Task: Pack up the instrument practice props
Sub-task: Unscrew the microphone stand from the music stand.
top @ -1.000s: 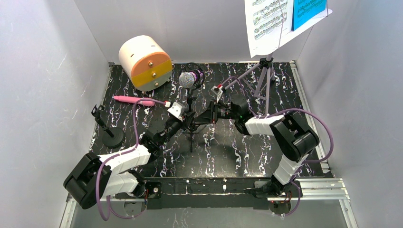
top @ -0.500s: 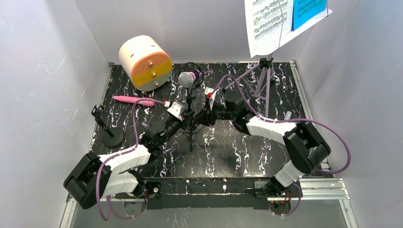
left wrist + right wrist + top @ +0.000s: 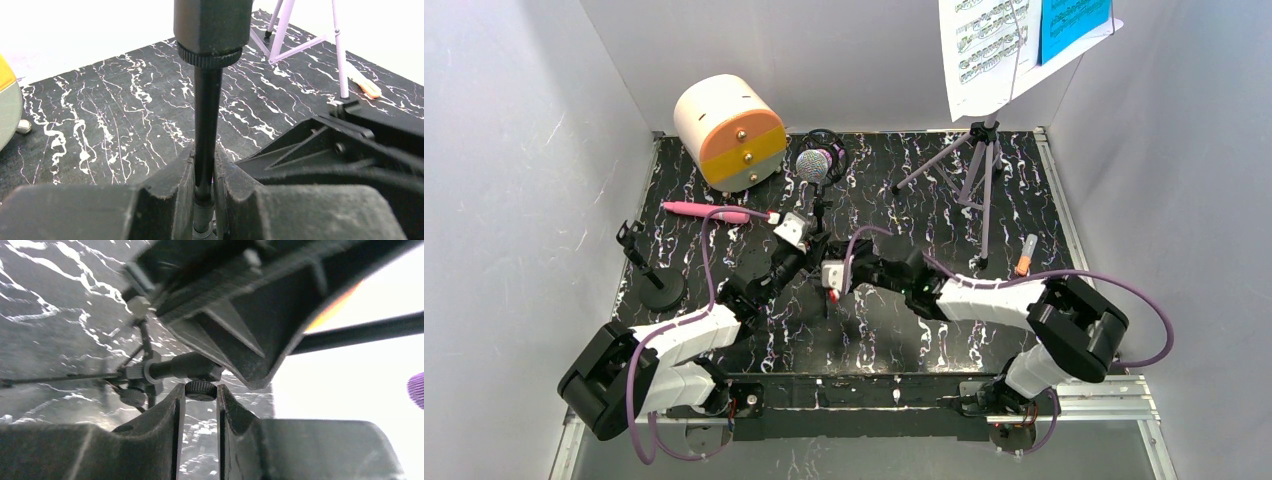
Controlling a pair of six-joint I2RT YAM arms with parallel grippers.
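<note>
The purple silver-headed microphone (image 3: 814,163) stands on a thin black mic tripod (image 3: 825,290) in the middle of the table. My left gripper (image 3: 814,252) (image 3: 205,156) is shut on the tripod's black pole (image 3: 207,115). My right gripper (image 3: 826,272) (image 3: 201,394) reaches in low from the right, its fingers closed on a small knurled knob (image 3: 201,389) at the tripod's leg hub. The pink toy microphone (image 3: 704,210) lies at the left. The lilac music rack (image 3: 977,165) stands at the back right with a white page (image 3: 984,50) and a blue page (image 3: 1072,25).
A cream cylinder box (image 3: 729,130) with an orange-grey face sits at the back left. A black stand with a round base (image 3: 656,285) is near the left edge. An orange-tipped stick (image 3: 1027,255) (image 3: 367,87) lies by the rack's legs. White walls enclose the table.
My right arm has turned its gripper round at the tripod's base, where its jaws now hold the knob. My left gripper has kept its hold on the pole.
</note>
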